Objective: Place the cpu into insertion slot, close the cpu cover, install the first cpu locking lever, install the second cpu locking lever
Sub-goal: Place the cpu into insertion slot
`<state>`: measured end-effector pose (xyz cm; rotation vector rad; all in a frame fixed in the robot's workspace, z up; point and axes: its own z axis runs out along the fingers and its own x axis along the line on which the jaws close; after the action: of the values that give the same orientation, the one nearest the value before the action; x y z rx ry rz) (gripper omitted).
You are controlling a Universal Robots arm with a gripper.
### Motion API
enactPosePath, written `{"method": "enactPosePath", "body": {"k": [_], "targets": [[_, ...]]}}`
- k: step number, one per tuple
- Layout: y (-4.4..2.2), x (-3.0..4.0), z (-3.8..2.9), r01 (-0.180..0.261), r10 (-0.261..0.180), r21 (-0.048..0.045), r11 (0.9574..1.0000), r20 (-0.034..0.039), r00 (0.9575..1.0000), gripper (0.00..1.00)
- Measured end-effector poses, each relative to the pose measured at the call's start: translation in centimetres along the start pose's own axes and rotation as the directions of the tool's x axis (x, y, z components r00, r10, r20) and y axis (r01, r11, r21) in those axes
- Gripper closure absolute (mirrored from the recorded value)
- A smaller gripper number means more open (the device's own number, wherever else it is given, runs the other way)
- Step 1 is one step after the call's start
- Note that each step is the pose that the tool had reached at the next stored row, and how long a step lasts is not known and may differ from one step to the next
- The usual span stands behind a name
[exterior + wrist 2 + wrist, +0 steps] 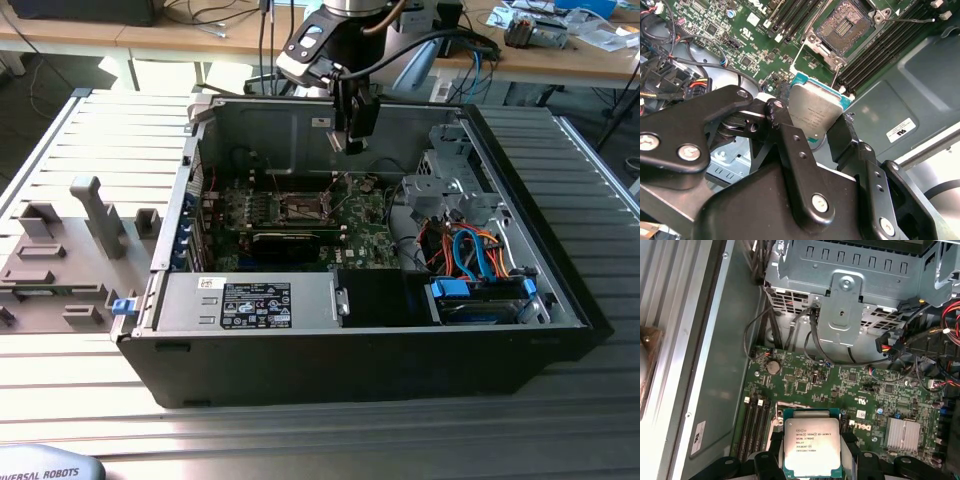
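My gripper (354, 140) is shut on the cpu (815, 112), a flat square chip with a dull silver top and a teal rim. In both wrist views the black fingers (789, 132) clamp its two opposite edges. In the first wrist view the cpu (810, 447) hangs in my gripper (811, 440) over the green motherboard (840, 385). The insertion slot (845, 25) lies open with its contacts bare, some way below and ahead of the chip. The cpu cover's silver frame (816, 46) borders the slot. A thin wire locking lever (920, 20) runs beside the memory slots.
The open computer case (560, 290) stands on a slatted metal table. Inside are a power supply (250, 305), a black card (290, 243), a metal drive cage (450, 180) and coloured cables (470, 250). Grey fixtures (100, 215) stand at the exterior view's left.
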<state>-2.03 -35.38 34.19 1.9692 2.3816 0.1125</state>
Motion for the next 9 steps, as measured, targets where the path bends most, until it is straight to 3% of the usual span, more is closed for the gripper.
{"method": "enactPosePath", "body": {"k": [9], "targets": [[0.00, 0.00, 0.05, -0.007, 0.007, 0.0000, 1.0000, 0.0006, 1.0000, 0.46]]}}
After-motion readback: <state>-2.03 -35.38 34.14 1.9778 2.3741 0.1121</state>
